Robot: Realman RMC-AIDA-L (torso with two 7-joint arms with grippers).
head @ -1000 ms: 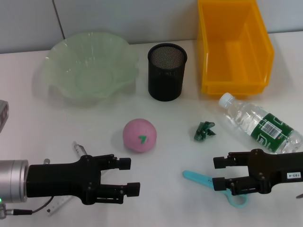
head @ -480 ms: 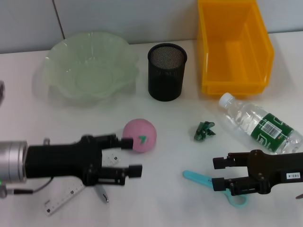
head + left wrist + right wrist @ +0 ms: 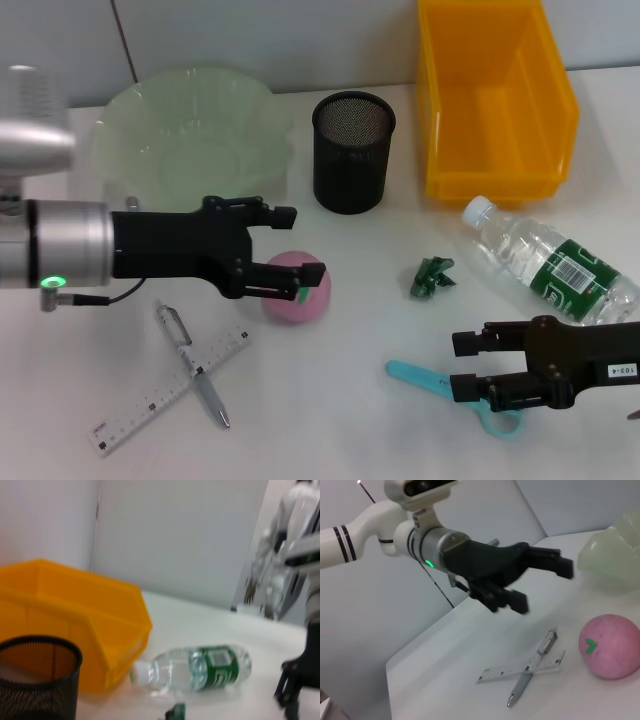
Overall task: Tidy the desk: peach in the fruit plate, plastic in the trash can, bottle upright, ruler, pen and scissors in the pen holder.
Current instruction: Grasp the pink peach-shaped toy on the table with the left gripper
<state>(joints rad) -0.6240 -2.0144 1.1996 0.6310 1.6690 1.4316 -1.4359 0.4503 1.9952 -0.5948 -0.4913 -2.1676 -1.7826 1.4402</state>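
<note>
The pink peach (image 3: 297, 292) lies on the white desk in front of the pale green fruit plate (image 3: 190, 140). My left gripper (image 3: 298, 243) is open, one finger over the peach and the other behind it. The green plastic scrap (image 3: 432, 277) lies right of the peach. The clear bottle (image 3: 550, 262) lies on its side near the yellow trash can (image 3: 495, 100). Ruler (image 3: 150, 408) and pen (image 3: 180, 340) lie crossed at front left. My right gripper (image 3: 466, 366) is open over the teal scissors (image 3: 440, 382). The black mesh pen holder (image 3: 352, 150) stands at centre back.
The right wrist view shows the left gripper (image 3: 544, 585) above the desk, with the peach (image 3: 611, 647), ruler (image 3: 517, 671) and pen (image 3: 526, 681) below it. The left wrist view shows the trash can (image 3: 75, 625), pen holder (image 3: 35, 680) and lying bottle (image 3: 200, 667).
My left arm has swung away from the front edge toward the peach, uncovering the ruler and pen. The right arm has stayed put.
</note>
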